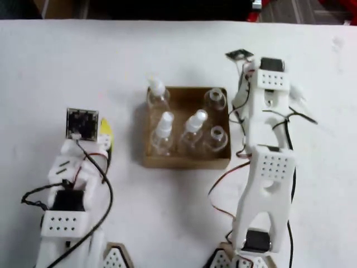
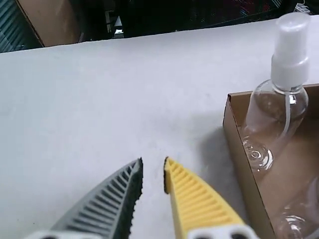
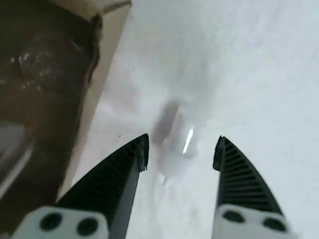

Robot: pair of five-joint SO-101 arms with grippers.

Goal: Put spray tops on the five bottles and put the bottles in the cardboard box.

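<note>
White surface [image 1: 56,61] bears the cardboard box [image 1: 187,163]; beside it, right claw [image 3: 181,148] spread, left claw [image 2: 153,172] slightly parted; room beyond dark.

1. No text, label, brand, number or sign can be read on the box [image 1: 187,162] or on the bottles [image 1: 163,134].
2. The table [image 1: 56,56] bears no legible marks either.
</note>
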